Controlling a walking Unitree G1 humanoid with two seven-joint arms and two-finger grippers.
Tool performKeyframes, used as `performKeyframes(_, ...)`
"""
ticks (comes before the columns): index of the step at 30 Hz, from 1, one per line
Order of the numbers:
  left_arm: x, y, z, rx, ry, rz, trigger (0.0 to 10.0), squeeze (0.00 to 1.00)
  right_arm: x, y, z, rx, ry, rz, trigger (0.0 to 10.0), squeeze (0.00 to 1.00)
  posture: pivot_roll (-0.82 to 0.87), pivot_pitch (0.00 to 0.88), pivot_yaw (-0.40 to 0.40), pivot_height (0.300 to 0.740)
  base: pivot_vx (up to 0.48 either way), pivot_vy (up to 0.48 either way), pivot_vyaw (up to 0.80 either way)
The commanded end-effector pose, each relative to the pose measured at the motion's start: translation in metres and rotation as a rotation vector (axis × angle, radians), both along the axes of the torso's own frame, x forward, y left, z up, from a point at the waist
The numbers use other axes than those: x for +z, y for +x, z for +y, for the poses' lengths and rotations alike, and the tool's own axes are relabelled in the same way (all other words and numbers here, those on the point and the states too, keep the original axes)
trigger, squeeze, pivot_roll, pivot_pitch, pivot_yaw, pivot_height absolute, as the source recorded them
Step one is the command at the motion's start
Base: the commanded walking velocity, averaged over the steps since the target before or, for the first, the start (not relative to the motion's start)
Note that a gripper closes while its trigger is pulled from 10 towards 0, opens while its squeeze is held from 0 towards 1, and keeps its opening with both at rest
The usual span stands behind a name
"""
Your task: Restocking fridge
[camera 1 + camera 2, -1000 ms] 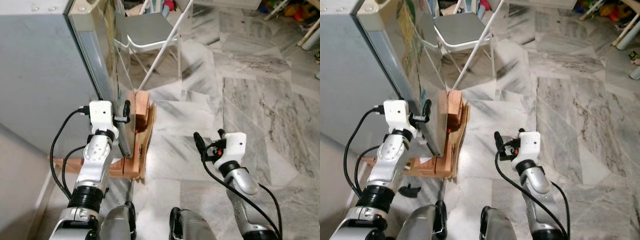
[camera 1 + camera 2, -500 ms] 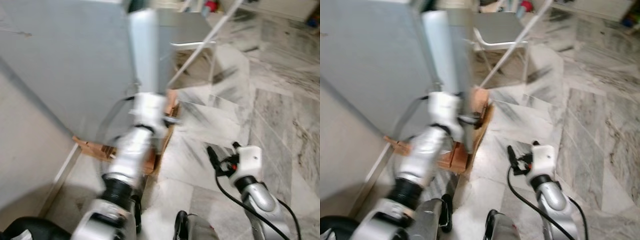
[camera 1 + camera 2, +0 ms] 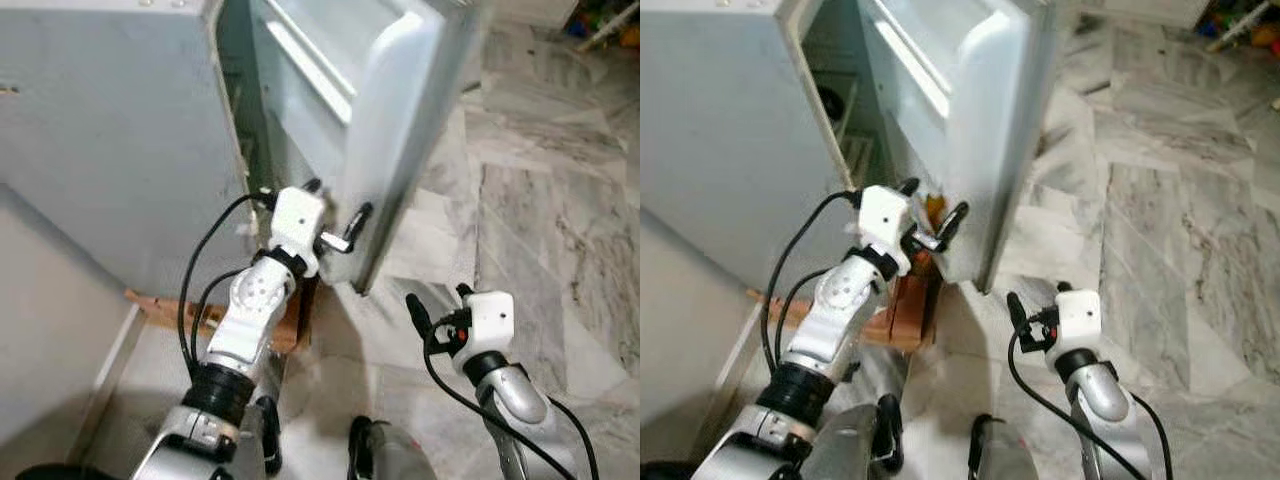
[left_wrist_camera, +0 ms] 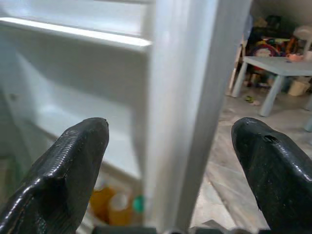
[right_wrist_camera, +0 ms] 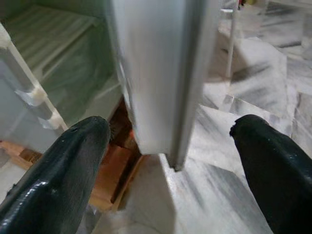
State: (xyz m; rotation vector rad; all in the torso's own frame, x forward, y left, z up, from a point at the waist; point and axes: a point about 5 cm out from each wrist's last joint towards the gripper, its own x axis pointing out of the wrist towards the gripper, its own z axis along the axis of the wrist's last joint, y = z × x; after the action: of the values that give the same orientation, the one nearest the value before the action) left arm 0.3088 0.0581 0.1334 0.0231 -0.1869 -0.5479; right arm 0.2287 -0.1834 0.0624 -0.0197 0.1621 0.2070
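White fridge door point(image 3: 400, 110) stands between the spread left tool point(image 3: 338, 215) fingers; left wrist view reveals bottles point(image 4: 109, 207); right tool point(image 3: 435, 305) open.

The left gripper point(image 4: 170, 165) has its two black fingers point(image 4: 63, 180) spread wide, one on each side of the white fridge door edge point(image 4: 195, 112). Behind the edge is a white door shelf point(image 4: 73, 34). Orange bottles point(image 4: 109, 207) stand low in the door. A pale table point(image 4: 280, 66) is far behind.
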Motion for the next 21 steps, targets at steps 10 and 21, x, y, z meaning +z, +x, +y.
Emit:
performKeyframes(10, -0.048, -0.04, 0.051, 0.192, 0.056, 0.141, 10.0, 0.0, -0.008, -0.007, -0.002, -0.013, -0.012, 0.017, 10.0, 0.0, 0.05, 0.153, -0.023, 0.74, 0.0, -0.435, -0.67)
performKeyframes(21, -0.063, -0.044, 0.077, 0.376, 0.115, 0.216, 10.0, 0.0, -0.009, -0.007, -0.003, -0.013, -0.005, 0.012, 10.0, 0.0, 0.05, 0.153, -0.023, 0.74, 0.358, -0.278, 0.0)
